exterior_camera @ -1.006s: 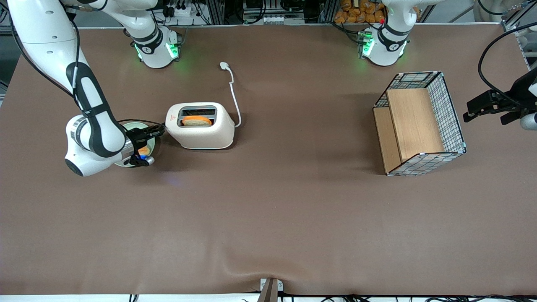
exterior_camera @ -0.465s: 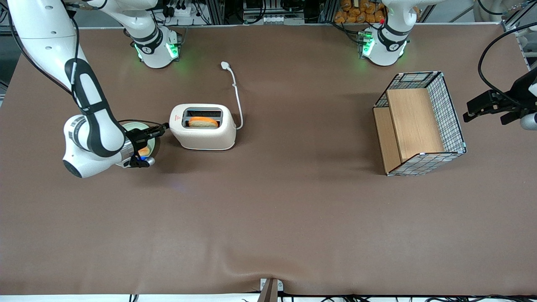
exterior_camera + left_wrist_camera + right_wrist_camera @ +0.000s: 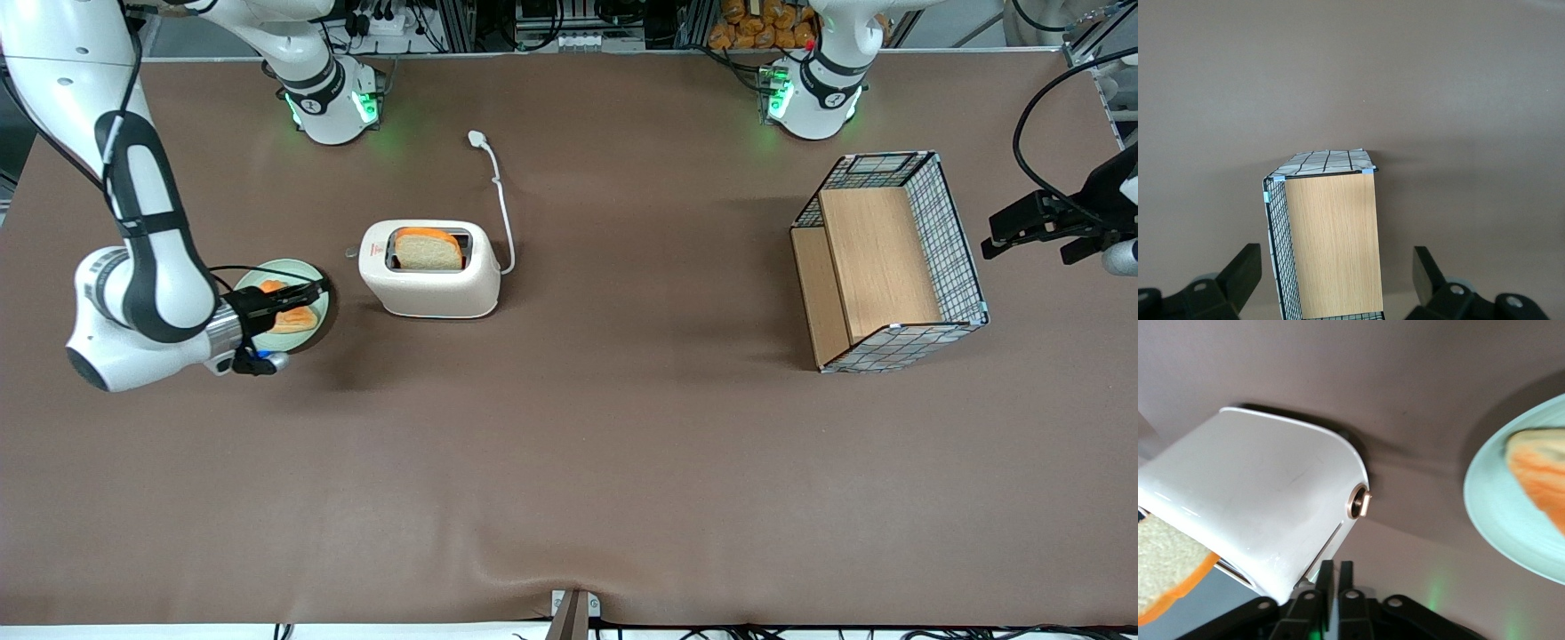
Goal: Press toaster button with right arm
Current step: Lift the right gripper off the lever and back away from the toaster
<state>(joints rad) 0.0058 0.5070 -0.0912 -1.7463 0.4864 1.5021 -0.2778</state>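
The cream-white toaster (image 3: 428, 283) stands on the brown table with a bread slice (image 3: 428, 250) raised high in its top slot. The toaster button (image 3: 352, 253) is a small tab sticking out of the short end face that faces my gripper. My right arm's gripper (image 3: 320, 286) is shut and empty, a short gap away from that end face, above a pale green plate (image 3: 318, 311). In the right wrist view the toaster (image 3: 1265, 500) shows its end face with a round knob (image 3: 1360, 502), and the greyish tab (image 3: 1303, 582) lies just beside my fingertips (image 3: 1325, 577).
The plate holds another bread slice (image 3: 290, 318), also in the right wrist view (image 3: 1541, 477). The toaster's white cord (image 3: 500, 191) runs away from the front camera to its plug. A wire-and-wood basket (image 3: 951, 240) lies toward the parked arm's end, also in the left wrist view (image 3: 1331, 240).
My gripper has drawn back from the toaster's end face to above the plate. The bread slice has risen out of the slot. The toaster first slid a little toward the parked arm's end.
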